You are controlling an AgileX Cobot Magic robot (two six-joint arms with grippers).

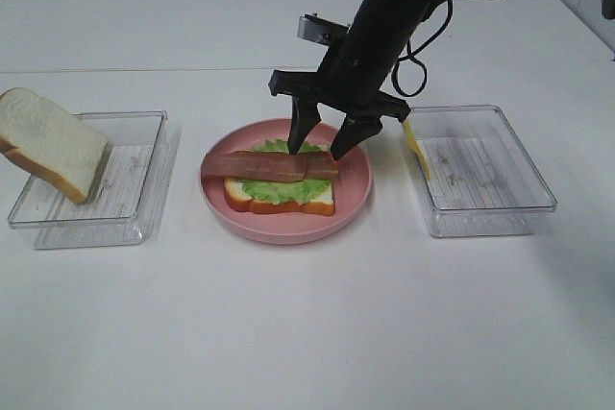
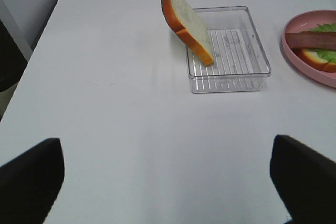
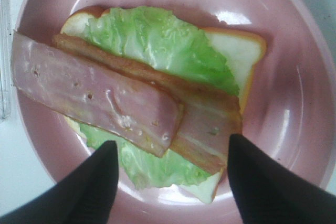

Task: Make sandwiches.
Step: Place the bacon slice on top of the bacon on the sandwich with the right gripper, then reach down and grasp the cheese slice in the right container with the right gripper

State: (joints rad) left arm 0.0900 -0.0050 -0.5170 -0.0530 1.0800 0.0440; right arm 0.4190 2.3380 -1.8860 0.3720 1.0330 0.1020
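The half-built sandwich (image 1: 281, 189) is found on the pink plate (image 1: 288, 233), in the middle of the white surface (image 1: 288, 333). A bread slice (image 1: 322, 201) is seen at the bottom, a lettuce leaf (image 1: 279, 191) is spread over it, and two bacon strips (image 1: 269, 165) are laid across the top, overlapping and overhanging one side. The right tool (image 1: 317, 149) is held right over the bacon with its jaws spread wide. In the right wrist view nothing is gripped by the right tool (image 3: 172, 140), though whether the tips touch the meat cannot be told. So the bacon step is judged as done, with the release just made.

The cheese (image 1: 414, 144) is spotted on edge, tilted against the plate-side wall of the right tray (image 1: 480, 208); whether it sits inside or outside that wall cannot be made out. The second bread slice (image 1: 48, 141) is propped at an angle on the far edge of the left tray (image 1: 96, 232). The left tool (image 2: 168, 182) is kept high and well back from that tray, wide open, with nothing in it.

Next, a lift clear of the plate would be called for, then a short swing over to the cheese. A careful pinch on that thin upright edge would be needed, since a tilted sheet could easily be knocked flat.
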